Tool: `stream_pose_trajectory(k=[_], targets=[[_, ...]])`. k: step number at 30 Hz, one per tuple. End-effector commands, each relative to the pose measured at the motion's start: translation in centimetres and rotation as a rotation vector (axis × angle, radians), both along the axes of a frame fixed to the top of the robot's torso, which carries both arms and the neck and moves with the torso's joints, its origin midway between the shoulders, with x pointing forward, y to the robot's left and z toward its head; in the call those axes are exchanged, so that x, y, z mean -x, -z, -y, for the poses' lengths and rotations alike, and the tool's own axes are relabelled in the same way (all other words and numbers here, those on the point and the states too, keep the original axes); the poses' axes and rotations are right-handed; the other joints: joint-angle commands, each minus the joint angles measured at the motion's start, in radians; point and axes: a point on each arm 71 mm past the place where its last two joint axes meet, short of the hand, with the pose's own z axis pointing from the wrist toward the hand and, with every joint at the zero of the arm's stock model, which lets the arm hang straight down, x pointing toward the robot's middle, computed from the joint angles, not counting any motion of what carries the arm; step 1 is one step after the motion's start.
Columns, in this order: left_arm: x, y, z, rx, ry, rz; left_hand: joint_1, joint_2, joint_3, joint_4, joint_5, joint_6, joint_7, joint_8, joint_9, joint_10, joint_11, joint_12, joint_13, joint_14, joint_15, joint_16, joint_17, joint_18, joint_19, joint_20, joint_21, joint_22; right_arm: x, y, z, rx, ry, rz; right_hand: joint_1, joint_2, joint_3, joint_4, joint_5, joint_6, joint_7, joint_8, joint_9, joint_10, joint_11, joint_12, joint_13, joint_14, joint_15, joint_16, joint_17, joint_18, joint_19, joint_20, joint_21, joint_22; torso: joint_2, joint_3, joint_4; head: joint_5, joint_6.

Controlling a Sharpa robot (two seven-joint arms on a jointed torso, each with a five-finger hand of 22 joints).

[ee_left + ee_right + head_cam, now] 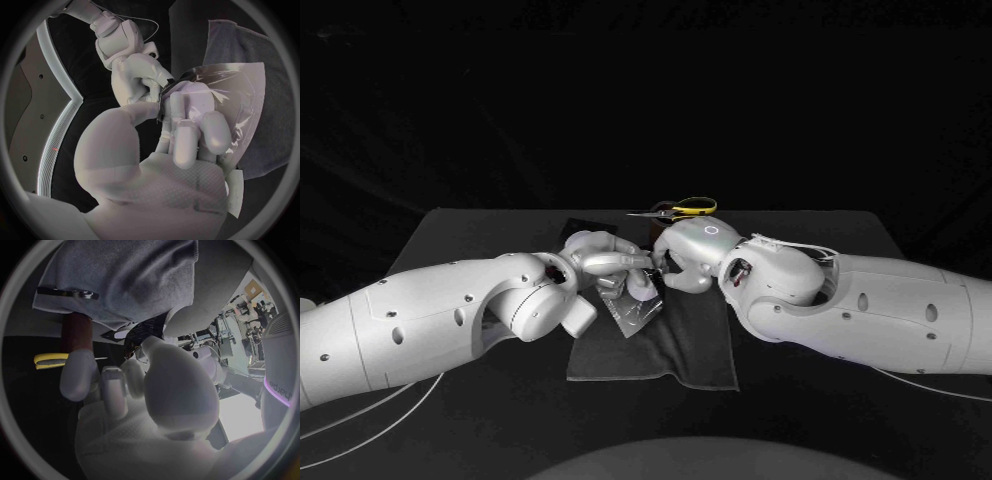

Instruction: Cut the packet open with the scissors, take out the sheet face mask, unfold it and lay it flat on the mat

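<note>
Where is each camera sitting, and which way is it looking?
Head view: on the robot's head, looking down at the black table; both white arms come in, with the left hand and right hand close together over the mat.
Left wrist view: behind the left hand, looking along its fingers at the clear packet it holds.
Right wrist view: behind the right hand, facing the mat and yellow-handled scissors.
Shared: head and left wrist views both show packet and right hand.

Left hand (596, 262) and right hand (692, 250) meet (fingers (187, 135) curled inward).
</note>
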Motion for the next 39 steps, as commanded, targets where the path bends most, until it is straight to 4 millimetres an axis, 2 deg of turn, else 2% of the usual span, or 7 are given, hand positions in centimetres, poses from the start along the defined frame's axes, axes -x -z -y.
stream_pose_trajectory(k=[1,21,23,29,35,39], targets=[[-0.3,-0.8,0.5,0.055,0.026,0.041,0.001,0.009,0.106,-0.113,0.003,-0.001,-0.004,0.007,0.001,0.002,-0.011,0.005,0.001,0.027,-0.008,0.001,0.001,-0.002,-0.002,0.000,-0.002,-0.001,0.4,1.2,-0.4,0.027,-0.026,-0.039,0.005,-0.005,-0.006,0.002,-0.003,0.004,0.003,-0.002,-0.001,-0.002,0.002,0.003,0.106,0.101,0.005,0.006,0.243,0.011,-0.001,0.004,-0.006,0.030,0.000,-0.0005,0.0004,-0.001,-0.002],[-0.1,3.6,0.1,-0.043,0.119,0.011,0.005,0.014,0.102,-0.113,0.002,-0.007,-0.001,0.006,0.002,-0.005,-0.008,0.005,0.001,0.021,-0.006,-0.006,-0.011,0.001,-0.014,0.002,-0.008,-0.013,0.0,5.4,-1.3,0.027,-0.001,-0.077,0.007,-0.001,-0.011,0.006,-0.003,-0.001,0.004,-0.005,-0.002,-0.005,0.003,-0.002,0.103,0.101,0.005,0.005,0.242,0.011,-0.002,0.004,-0.011,0.029,0.002,-0.0015,-0.0003,-0.013,-0.017],[-0.1,3.9,0.1,-0.046,0.122,0.014,0.006,0.017,0.099,-0.112,0.001,-0.009,0.000,0.005,0.002,-0.008,-0.007,0.005,0.002,0.019,-0.005,-0.010,-0.016,0.002,-0.018,0.003,-0.010,-0.017,0.0,5.9,-1.5,0.025,-0.001,-0.083,0.009,0.001,-0.012,0.007,-0.003,-0.002,0.005,-0.006,-0.003,-0.005,0.003,-0.002,0.103,0.101,0.005,0.005,0.241,0.012,-0.003,0.004,-0.012,0.028,0.002,-0.0017,-0.0004,-0.013,-0.018],[-0.2,4.5,-0.1,-0.098,0.137,0.031,0.008,0.021,0.095,-0.111,0.000,-0.013,0.001,0.005,0.002,-0.012,-0.005,0.005,0.002,0.015,-0.003,-0.015,-0.026,0.002,-0.017,0.003,-0.008,-0.014,0.0,7.5,-1.8,0.024,0.004,-0.099,0.011,0.003,-0.014,0.008,-0.003,-0.005,0.006,-0.007,-0.004,-0.007,0.004,-0.004,0.101,0.100,0.005,0.005,0.241,0.012,-0.004,0.004,-0.016,0.027,0.003,0.0013,0.0026,-0.014,-0.027],[-0.6,4.9,-0.7,-0.136,0.128,0.047,0.010,0.026,0.091,-0.109,-0.003,-0.017,0.003,0.004,0.003,-0.016,-0.003,0.006,0.003,0.013,-0.002,-0.017,-0.030,0.001,-0.017,0.004,-0.007,-0.012,0.3,8.7,-2.1,0.024,0.005,-0.117,0.014,0.004,-0.016,0.008,-0.003,-0.008,0.006,-0.009,-0.005,-0.008,0.004,-0.006,0.100,0.100,0.006,0.003,0.239,0.013,-0.005,0.004,-0.019,0.025,0.006,0.0001,0.0017,-0.016,-0.035],[-0.7,5.1,-0.9,-0.145,0.125,0.051,0.013,0.030,0.087,-0.108,-0.006,-0.022,0.005,0.004,0.003,-0.022,-0.002,0.007,0.004,0.010,0.000,-0.021,-0.036,0.002,-0.022,0.005,-0.009,-0.016,0.5,9.2,-2.3,0.022,0.003,-0.126,0.015,0.004,-0.017,0.009,-0.003,-0.009,0.007,-0.010,-0.005,-0.009,0.004,-0.008,0.099,0.100,0.006,0.003,0.238,0.013,-0.006,0.004,-0.022,0.024,0.008,0.0001,0.0009,-0.015,-0.036]])
